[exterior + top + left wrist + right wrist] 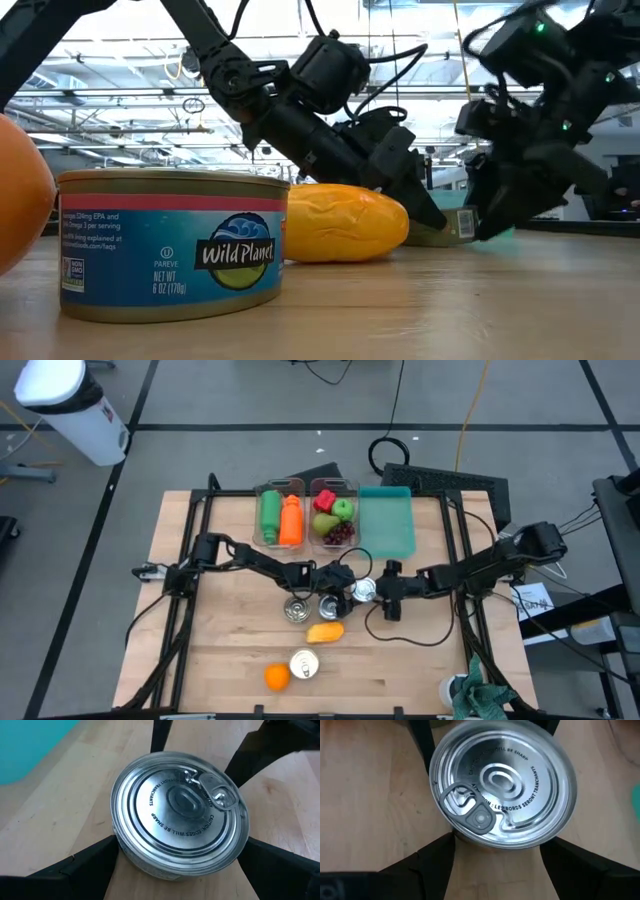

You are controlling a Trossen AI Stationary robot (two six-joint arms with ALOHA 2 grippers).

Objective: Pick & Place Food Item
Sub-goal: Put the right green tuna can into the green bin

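A silver can with a pull-tab lid point(362, 590) stands upright on its base at the middle of the wooden table, also seen in the low view point(452, 226). My left gripper point(180, 857) reaches it from the table's left and is open, a finger on either side of the can point(180, 810). My right gripper point(497, 847) reaches the same can point(502, 780) from the right and is also open, its fingers astride the can. In the high view the left gripper point(348, 584) and the right gripper point(379, 592) face each other across the can. My left gripper's fingertips point(95, 862) stand close beside the can's wall point(122, 855); whether they touch it I cannot tell. My right gripper's fingertips point(437, 852) stand just as close to the wall on the can's other side point(457, 837); whether they touch I cannot tell.
Two more silver cans point(297, 608) point(330, 605) stand just left of the grippers. A yellow food item point(325, 631), a labelled tuna can point(304, 664) and an orange point(277, 677) lie nearer the front. A clear bin of produce point(280, 515) point(335, 515), a clear bin of two bottles and a teal tray point(387, 520) sit at the back.
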